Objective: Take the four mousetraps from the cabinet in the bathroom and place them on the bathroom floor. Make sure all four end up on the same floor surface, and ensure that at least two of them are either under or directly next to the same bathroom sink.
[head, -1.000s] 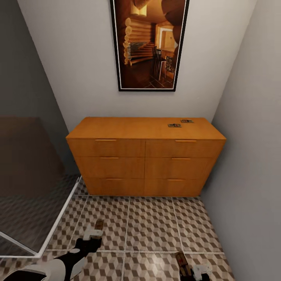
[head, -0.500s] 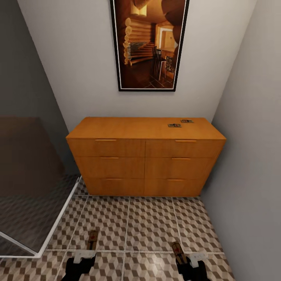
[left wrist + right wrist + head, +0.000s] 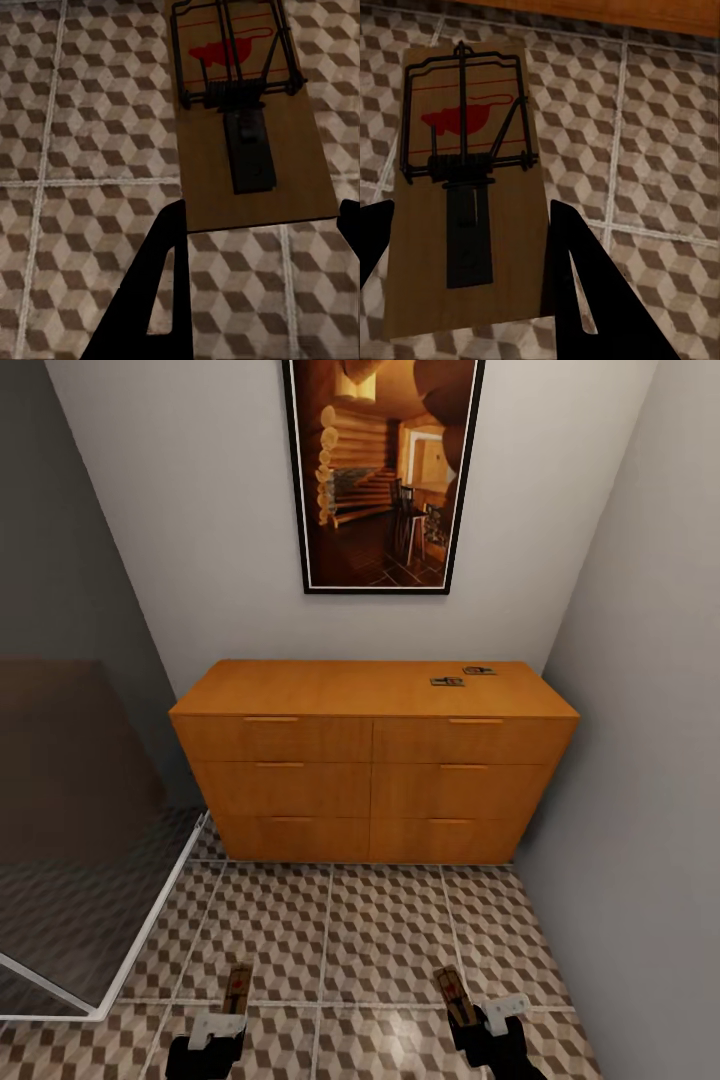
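- Orange-brown wood is in the middle of what the head view gets — the cabinet (image 3: 372, 760) sits against the far wall, all six drawers closed, with a framed picture (image 3: 380, 470) hanging above it.
- Two mousetraps lie on its top toward 1 o'clock: the nearer one (image 3: 447, 681) and the farther one (image 3: 479, 670), close together but apart.
- Down at 7 o'clock the left gripper (image 3: 222, 1015) hangs low over the bathroom floor (image 3: 380, 930), and the left mousetrap (image 3: 238, 985) is held above the tiles in its fingertips.
- Left wrist view: that trap (image 3: 244, 112) reaches beyond the black fingers (image 3: 161, 285), which are spread wide and grip the board's near end by its edges.
- At 5 o'clock the right gripper (image 3: 478, 1015) sits with the right mousetrap (image 3: 455, 993) between its fingers.
- Right wrist view: the board (image 3: 465, 187) sits between the spread fingers (image 3: 585, 285) — can't tell whether they touch it, or whether it's flat on the tiles.
- Glass shower panel (image 3: 90, 840) is off at 9 o'clock.
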Robot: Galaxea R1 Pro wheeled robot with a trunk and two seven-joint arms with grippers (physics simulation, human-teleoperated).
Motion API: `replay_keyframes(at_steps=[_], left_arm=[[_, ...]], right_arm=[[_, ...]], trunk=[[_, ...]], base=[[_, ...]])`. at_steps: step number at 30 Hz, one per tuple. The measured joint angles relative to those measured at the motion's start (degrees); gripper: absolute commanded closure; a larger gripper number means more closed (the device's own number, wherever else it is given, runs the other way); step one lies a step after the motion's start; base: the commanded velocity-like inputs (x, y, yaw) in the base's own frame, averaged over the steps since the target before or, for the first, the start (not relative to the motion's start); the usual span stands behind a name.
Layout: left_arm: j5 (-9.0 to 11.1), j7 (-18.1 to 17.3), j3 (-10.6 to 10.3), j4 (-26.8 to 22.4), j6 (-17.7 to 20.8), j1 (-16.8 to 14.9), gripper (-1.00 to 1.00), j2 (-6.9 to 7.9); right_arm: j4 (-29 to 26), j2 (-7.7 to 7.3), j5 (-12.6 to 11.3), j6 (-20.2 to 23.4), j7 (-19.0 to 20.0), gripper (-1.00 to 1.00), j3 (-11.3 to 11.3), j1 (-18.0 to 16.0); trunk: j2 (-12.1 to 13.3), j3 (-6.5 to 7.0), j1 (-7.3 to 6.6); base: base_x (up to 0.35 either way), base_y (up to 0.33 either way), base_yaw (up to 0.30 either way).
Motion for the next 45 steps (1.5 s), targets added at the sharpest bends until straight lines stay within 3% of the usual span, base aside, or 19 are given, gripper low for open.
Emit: replay_keyframes(at_steps=[4, 9, 45], left_arm=[[-0.01, -0.08, 0.00, -0.01, 6.53, 0.02, 1.00, -0.04], [-0.04, -0.27, 0.00, -0.03, 9.95, 0.02, 1.00, 0.01], [-0.01, -0.40, 0.00, -0.03, 10.50, 0.02, 1.00, 0.02]], right_arm=[[0.08, 0.07, 0.03, -2.27, -0.14, 1.00, 0.00, 0.00], [0.23, 0.09, 0.08, -2.72, -0.17, 1.00, 0.00, 0.00], [0.99, 0.32, 0.10, -4.88, -0.17, 1.00, 0.20, 0.00]], trunk=[[0.00, 0.00, 0.00], [0.00, 0.00, 0.00], [0.00, 0.00, 0.00]], base=[[0.000, 0.000, 0.000], [0.000, 0.000, 0.000], [0.000, 0.000, 0.000]])
